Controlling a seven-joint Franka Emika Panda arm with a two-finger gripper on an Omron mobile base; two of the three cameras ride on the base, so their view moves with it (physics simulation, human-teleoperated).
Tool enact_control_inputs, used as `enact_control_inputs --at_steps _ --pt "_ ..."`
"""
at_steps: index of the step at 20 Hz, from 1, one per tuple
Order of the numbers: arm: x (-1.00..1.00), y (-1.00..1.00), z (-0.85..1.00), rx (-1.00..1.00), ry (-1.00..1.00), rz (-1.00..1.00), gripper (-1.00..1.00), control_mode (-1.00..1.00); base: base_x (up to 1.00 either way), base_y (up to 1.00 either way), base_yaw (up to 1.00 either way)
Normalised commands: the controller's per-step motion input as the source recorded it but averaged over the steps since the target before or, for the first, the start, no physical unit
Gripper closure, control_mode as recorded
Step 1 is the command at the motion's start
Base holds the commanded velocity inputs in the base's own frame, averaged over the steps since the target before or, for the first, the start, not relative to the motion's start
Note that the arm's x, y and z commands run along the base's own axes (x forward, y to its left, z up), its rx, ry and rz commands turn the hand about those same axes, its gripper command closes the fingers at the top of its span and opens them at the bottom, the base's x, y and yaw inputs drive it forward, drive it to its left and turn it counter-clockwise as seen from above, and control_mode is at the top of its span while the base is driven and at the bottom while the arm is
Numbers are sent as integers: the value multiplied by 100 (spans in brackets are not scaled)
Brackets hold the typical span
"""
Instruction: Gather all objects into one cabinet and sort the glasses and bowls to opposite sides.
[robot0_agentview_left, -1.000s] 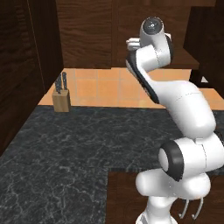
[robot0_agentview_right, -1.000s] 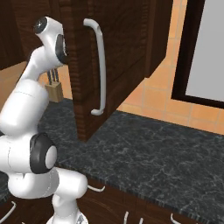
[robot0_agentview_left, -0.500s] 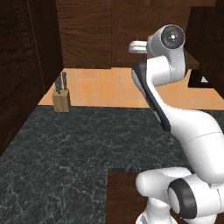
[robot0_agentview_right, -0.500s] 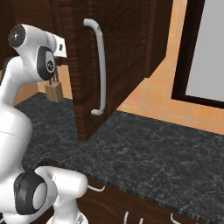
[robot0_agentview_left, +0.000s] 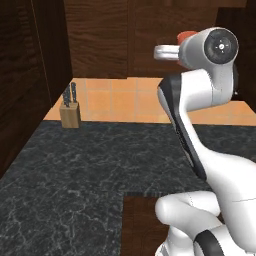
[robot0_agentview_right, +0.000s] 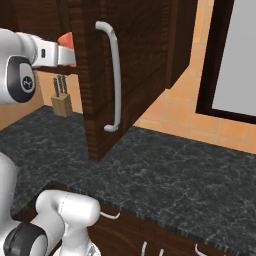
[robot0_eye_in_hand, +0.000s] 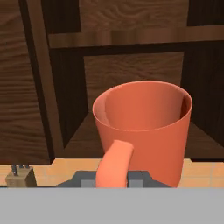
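The dark wood wall cabinet (robot0_agentview_right: 130, 65) stands open above the black marbled counter (robot0_agentview_left: 75, 170), an orange tiled wall and a knife block (robot0_agentview_left: 70, 111) behind. The gripper (robot0_eye_in_hand: 113, 178), jaws pinched narrowly on the handle of the salmon-orange cup (robot0_eye_in_hand: 144, 127), holds it upright before the open shelf (robot0_eye_in_hand: 131, 39). Carry it in level, clear of the door edge, and set it to one side.
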Motion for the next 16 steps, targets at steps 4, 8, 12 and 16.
enact_control_inputs --at_steps 4,8,12,16 --pt "1 0 1 2 9 0 100 -100 0 0 0" --pt "0 0 1 4 45 0 100 -100 0 0 0" --pt "0 0 0 0 0 0 100 -100 0 0 0" --pt "0 0 0 0 0 0 100 -100 0 0 0"
